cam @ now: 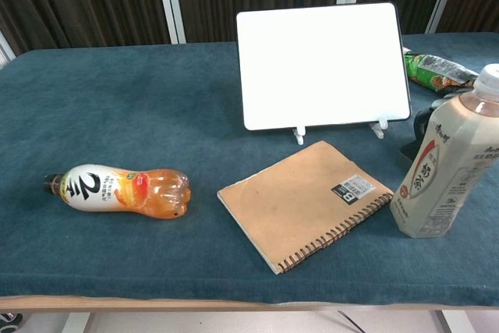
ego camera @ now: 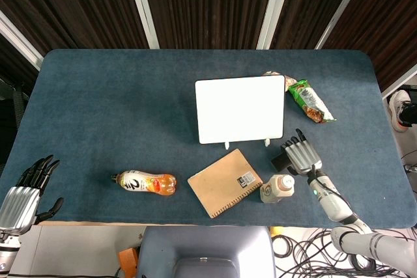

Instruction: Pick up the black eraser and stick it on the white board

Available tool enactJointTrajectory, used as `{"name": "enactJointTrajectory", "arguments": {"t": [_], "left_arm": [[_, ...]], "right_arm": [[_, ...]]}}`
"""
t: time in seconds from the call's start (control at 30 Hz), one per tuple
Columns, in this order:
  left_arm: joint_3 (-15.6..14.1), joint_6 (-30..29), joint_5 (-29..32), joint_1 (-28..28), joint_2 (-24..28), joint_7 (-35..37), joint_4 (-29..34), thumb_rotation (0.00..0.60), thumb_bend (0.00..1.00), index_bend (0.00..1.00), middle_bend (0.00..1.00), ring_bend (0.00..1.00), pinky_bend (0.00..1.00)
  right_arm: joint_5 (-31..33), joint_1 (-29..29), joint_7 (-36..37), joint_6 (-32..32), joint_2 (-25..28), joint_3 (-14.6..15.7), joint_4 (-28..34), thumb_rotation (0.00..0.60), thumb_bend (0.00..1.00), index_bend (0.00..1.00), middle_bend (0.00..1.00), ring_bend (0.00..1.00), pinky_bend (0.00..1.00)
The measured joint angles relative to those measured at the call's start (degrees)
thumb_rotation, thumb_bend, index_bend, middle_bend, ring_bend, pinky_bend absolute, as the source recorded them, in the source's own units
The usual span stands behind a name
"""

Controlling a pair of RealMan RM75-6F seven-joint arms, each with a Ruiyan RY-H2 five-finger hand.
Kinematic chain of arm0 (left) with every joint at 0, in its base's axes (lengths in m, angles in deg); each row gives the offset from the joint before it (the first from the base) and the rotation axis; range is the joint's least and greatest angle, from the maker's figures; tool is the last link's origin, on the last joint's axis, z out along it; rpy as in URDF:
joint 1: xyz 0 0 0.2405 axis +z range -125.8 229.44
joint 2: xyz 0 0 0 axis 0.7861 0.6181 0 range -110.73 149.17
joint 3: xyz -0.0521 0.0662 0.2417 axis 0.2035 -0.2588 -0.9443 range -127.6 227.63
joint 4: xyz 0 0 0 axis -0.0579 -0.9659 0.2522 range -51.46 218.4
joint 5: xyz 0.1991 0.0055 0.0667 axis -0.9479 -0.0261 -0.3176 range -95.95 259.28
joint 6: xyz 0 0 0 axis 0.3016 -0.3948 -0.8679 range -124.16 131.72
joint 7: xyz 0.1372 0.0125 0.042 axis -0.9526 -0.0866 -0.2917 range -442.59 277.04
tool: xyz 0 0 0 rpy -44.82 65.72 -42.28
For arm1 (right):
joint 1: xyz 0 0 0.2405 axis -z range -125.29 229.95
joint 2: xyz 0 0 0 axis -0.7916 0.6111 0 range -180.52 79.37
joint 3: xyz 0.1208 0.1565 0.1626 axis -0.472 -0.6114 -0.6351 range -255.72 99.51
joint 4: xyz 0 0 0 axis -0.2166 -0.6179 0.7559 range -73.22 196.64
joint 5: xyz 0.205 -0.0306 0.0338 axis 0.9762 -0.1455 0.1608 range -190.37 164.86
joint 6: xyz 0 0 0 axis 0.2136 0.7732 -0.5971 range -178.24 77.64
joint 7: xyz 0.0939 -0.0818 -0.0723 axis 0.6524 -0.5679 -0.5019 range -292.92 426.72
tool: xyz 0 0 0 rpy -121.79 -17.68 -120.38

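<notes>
The black eraser [ego camera: 280,160] lies on the blue table to the right of the brown notebook, below the white board's right foot. My right hand [ego camera: 301,155] lies over the eraser's right side, fingers curled, only one stretched out. The milk tea bottle hides most of the right hand [cam: 426,117] in the chest view, where only a dark corner of the eraser [cam: 408,150] shows. Whether the fingers grip it is not visible. The white board [ego camera: 240,109] stands upright on its feet, its face bare. My left hand [ego camera: 25,191] hangs off the table's near left corner, fingers apart, holding nothing.
A milk tea bottle [ego camera: 277,189] stands just in front of the right hand. A brown spiral notebook [ego camera: 225,182] lies in front of the board. An orange drink bottle [ego camera: 146,182] lies on its side to the left. A green snack packet [ego camera: 311,101] lies right of the board.
</notes>
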Motion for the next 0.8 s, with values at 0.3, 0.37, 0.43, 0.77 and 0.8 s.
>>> {"name": "enactJointTrajectory", "arguments": {"t": [0.3, 0.37, 0.43, 0.77, 0.8], "left_arm": [[-0.12, -0.64, -0.52, 0.2, 0.14, 0.71, -0.05, 0.6, 0.32, 0.0, 0.0, 0.0, 0.15], [-0.2, -0.66, -0.62, 0.23, 0.15, 0.85, -0.07, 0.6, 0.32, 0.0, 0.0, 0.0, 0.15], [-0.24, -0.65, -0.67, 0.24, 0.19, 0.98, -0.06, 0.6, 0.32, 0.0, 0.0, 0.0, 0.15], [-0.17, -0.84, -0.62, 0.3, 0.44, 1.85, -0.18, 0.6, 0.32, 0.0, 0.0, 0.0, 0.15], [-0.17, -0.78, -0.62, 0.27, 0.44, 1.85, -0.16, 0.6, 0.32, 0.0, 0.0, 0.0, 0.15]], "right_arm": [[-3.52, 0.62, 2.16, 3.72, -0.15, 0.08, -0.17, 0.6, 0.27, 0.82, 0.5, 0.35, 0.07], [-5.0, 0.97, 3.08, 5.74, -0.11, 0.02, -0.15, 0.6, 0.27, 0.83, 0.51, 0.36, 0.08], [-6.05, 1.29, 3.51, 7.78, -0.28, -0.18, -0.27, 0.6, 0.27, 0.84, 0.52, 0.37, 0.1], [-13.24, 0.7, -1.75, 23.72, -5.35, -4.79, -3.68, 0.6, 0.27, 0.84, 0.52, 0.38, 0.11], [-13.44, 0.15, -3.26, 24.07, -6.09, -5.56, -4.06, 0.6, 0.27, 0.84, 0.52, 0.38, 0.11]]}}
